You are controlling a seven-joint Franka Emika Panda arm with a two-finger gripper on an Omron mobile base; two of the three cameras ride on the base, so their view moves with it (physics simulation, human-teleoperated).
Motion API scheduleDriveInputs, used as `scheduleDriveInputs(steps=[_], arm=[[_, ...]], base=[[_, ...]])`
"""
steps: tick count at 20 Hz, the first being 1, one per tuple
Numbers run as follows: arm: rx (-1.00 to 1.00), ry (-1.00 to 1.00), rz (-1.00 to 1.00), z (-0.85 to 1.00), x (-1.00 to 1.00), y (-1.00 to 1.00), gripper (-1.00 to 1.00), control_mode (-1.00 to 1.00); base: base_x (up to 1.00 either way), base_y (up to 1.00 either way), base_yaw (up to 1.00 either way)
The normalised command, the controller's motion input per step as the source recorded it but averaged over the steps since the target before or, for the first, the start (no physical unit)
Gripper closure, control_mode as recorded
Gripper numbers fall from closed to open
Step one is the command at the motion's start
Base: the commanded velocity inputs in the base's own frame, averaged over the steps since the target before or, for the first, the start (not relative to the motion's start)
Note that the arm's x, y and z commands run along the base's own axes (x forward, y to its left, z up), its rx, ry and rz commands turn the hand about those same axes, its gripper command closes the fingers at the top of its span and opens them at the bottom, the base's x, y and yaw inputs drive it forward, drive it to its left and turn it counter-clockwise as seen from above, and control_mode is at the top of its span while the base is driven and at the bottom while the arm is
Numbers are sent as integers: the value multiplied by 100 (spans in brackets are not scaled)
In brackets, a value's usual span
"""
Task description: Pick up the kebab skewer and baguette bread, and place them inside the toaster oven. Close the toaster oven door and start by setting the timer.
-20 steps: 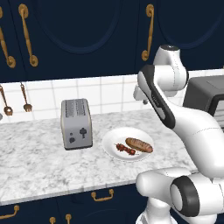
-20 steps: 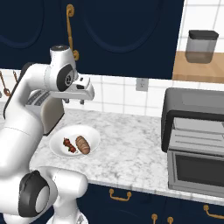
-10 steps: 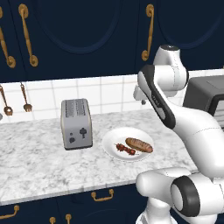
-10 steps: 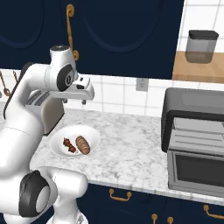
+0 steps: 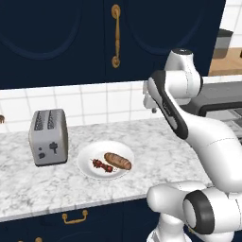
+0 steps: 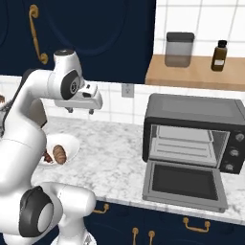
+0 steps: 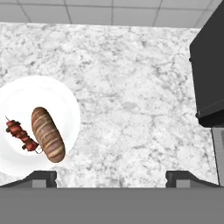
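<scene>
On a white plate (image 5: 92, 153) (image 7: 65, 101) (image 6: 72, 143) lie the baguette bread (image 5: 117, 161) (image 7: 48, 134) (image 6: 59, 154) and, beside it, the kebab skewer (image 5: 102, 165) (image 7: 20, 133). My gripper (image 6: 80, 111) (image 7: 111, 178) hangs open and empty well above the marble counter, to the right of the plate and left of the toaster oven (image 6: 193, 129) (image 5: 221, 94) (image 7: 211, 65). The toaster oven door (image 6: 184, 184) lies folded down, and the rack inside shows.
A silver slot toaster (image 5: 48, 137) stands left of the plate. Above the oven, a wooden shelf (image 6: 191, 76) carries a jar (image 6: 179, 49) and a brown bottle (image 6: 219, 56). Dark cabinets hang over the tiled wall. Bare marble counter (image 6: 117, 153) stretches between plate and oven.
The whole scene has slid left in both base views, so the cameras have moved right with the base. Plate, food and oven keep their places on the counter.
</scene>
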Motion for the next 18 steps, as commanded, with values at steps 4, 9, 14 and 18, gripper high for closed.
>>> scheduleDriveInputs(steps=[4,9,14,18], arm=[[0,0,0,0,0,0,-100,100],[0,0,0,0,0,0,-100,100],[0,0,0,0,0,0,-100,100],[0,0,0,0,0,0,-100,100]], base=[[-1,-68,0],[-2,-15,0],[0,0,0],[0,0,0]])
